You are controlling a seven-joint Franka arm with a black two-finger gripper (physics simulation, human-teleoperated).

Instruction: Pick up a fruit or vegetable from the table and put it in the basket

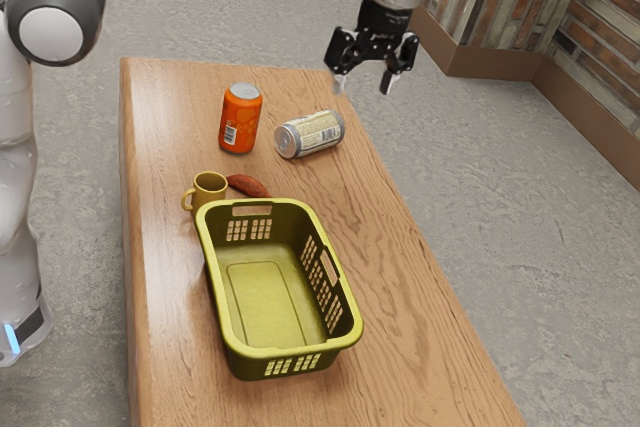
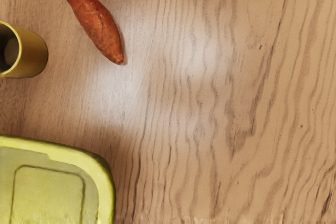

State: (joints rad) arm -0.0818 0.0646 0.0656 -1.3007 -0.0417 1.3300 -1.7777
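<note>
Our black two-finger tool (image 1: 365, 84): fingers spread.
We locate the tapered red-brown sweet potato (image 2: 97, 25) on the brown wooden desk (image 1: 410, 317), between the cylindrical yellow mug (image 2: 34, 53) and the long edge at the exterior view's right.

Exterior view: mustard-yellow round mug (image 1: 209, 194), reddish-brown tapered sweet potato (image 1: 247, 185) partly hidden behind lime-green plastic basket (image 1: 290, 351) | white jointed arm (image 1: 18, 167), brown wooden table (image 1: 165, 327) cut off | wrist view: mug, basket cut off by edge
</note>
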